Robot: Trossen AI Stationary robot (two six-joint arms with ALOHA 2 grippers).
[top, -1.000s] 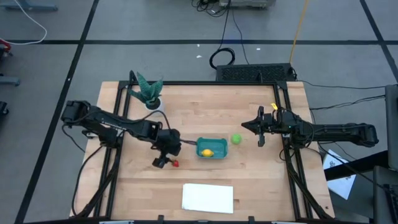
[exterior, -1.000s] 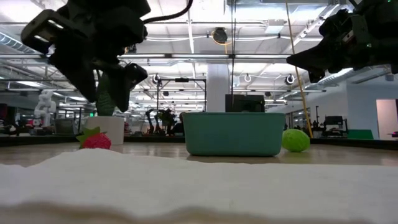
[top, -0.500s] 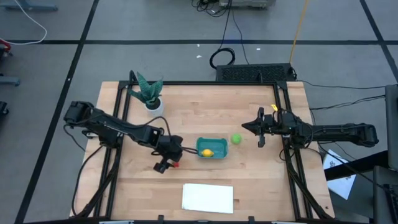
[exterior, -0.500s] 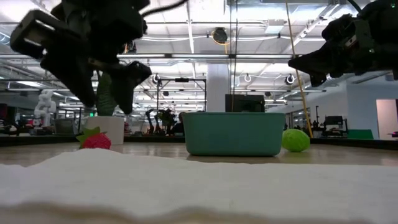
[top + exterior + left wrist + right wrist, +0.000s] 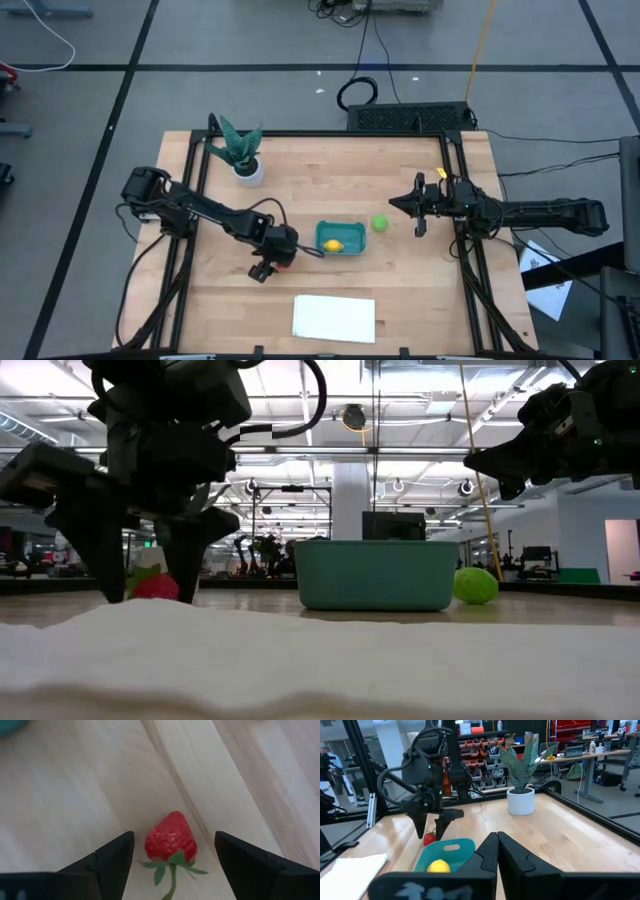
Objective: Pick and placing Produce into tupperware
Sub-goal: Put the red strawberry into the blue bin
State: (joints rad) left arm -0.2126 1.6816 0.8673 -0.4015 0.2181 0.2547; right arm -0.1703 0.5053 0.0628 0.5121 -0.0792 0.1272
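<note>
The left hand point(image 5: 172, 851) is down at the desk point(image 5: 330, 170) w/ its fingers point(image 5: 112, 857) spread apart, one on each side of the strawberry point(image 5: 170, 838), not yet touching it; in the low view the fingertips reach almost to the wood w/ the berry point(image 5: 156, 586) between them. Vs. a second ago the hand has dropped from well above the berry and slid over it, so the high view now shows the hand point(image 5: 270, 255) covering that spot, just beside the tub's left end. Judgement: approach is done, next step is closing on the berry, then a short lift and carry over to the tub. The berry lies on its side, leafy end toward the wrist, so a squeeze across its body looks workable, tho it's small and could squirt out if caught off-centre. The teal tupperware point(image 5: 340, 239) sits mid-desk and already holds the lemon point(image 5: 333, 244); the green ball point(image 5: 380, 223) rests on the wood just beside the tub's right end, untouched. So approx. one of three pieces is placed. The right hand point(image 5: 418, 207) hovers off the desk near the ball, fingers pressed together, waiting. Plant in white pot point(image 5: 240, 155) at the back left and a white sheet point(image 5: 334, 318) at the front edge are clear of the work.
</note>
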